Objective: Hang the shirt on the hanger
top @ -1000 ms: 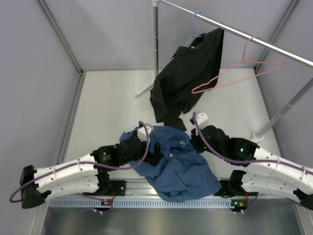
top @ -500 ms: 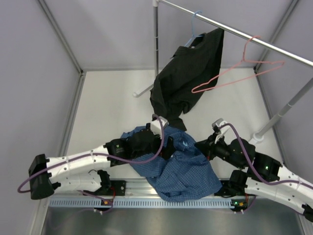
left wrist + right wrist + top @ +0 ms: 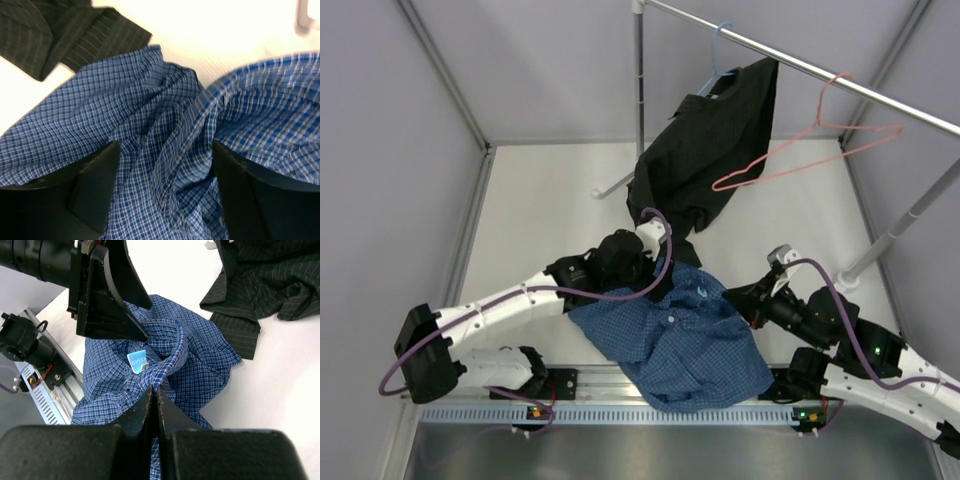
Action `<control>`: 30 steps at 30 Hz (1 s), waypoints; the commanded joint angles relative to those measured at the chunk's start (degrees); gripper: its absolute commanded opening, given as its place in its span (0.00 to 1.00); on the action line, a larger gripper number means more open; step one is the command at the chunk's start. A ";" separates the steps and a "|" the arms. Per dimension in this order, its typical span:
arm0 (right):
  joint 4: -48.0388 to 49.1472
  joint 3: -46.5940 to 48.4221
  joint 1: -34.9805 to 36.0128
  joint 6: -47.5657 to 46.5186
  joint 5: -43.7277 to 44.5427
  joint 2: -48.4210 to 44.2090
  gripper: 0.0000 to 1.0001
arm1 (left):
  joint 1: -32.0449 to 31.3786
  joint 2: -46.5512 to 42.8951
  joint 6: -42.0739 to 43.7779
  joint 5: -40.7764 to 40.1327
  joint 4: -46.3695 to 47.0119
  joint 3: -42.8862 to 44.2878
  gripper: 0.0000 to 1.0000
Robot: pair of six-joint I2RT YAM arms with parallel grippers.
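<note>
The blue checked shirt lies crumpled on the white table between the arms, at the near edge. My right gripper is shut on a raised fold of it by the collar label; in the top view this gripper is at the shirt's right edge. My left gripper is open, its fingers wide apart around bunched shirt cloth at the far edge. It also shows in the right wrist view. The pink hanger hangs empty on the rail.
A black shirt on a light blue hanger hangs from the metal rail; its hem reaches the table just beyond the blue shirt. A rack post and foot stand behind. A slotted rail runs along the near edge.
My left arm has reached farther out and to the right, over the shirt's far edge. My right arm has drawn back to the right, still shut on the fold.
</note>
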 commanded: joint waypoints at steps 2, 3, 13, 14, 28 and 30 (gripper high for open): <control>4.14 -0.54 0.62 -0.79 -0.89 -0.56 0.00 | 2.92 -2.69 1.70 12.15 -0.38 -1.49 0.74; 4.31 -0.54 0.62 -0.87 -0.98 -0.47 0.00 | 3.27 -2.87 1.70 13.93 0.15 -2.18 0.66; 5.72 -0.71 0.62 -1.84 -4.75 -1.87 0.00 | 4.06 -1.20 0.91 16.85 2.79 -3.25 0.53; 5.89 -0.72 0.62 -1.93 -5.45 -2.22 0.00 | 4.33 -0.42 0.73 16.50 2.70 -3.16 0.53; 6.95 -1.51 0.62 -2.46 -7.92 -3.02 0.00 | 8.46 -1.37 0.64 21.58 4.54 -3.33 0.58; 6.95 -1.33 0.62 -2.46 -7.75 -2.32 0.00 | 8.55 -2.16 0.73 21.68 4.99 -4.03 0.56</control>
